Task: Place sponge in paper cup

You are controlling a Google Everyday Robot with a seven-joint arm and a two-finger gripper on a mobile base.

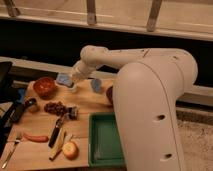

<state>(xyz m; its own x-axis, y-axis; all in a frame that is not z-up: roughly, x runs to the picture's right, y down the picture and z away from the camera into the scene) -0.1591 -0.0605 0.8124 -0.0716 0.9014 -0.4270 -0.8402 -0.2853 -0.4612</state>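
The light-blue sponge [62,79] is over the back of the wooden table, right of the red bowl [45,86]. It hangs at the tip of my gripper [71,81]. The sponge is held above the table. The small white paper cup [73,89] stands just under and in front of the gripper tip, partly hidden by it. My white arm [115,57] reaches in from the right.
A blue cup-like cylinder [96,85] stands right of the gripper. A green tray [105,137] sits at the front right. Grapes [55,107], a sausage [36,137], an apple [70,149], a fork [11,150] and dark utensils [56,134] lie on the table [37,122].
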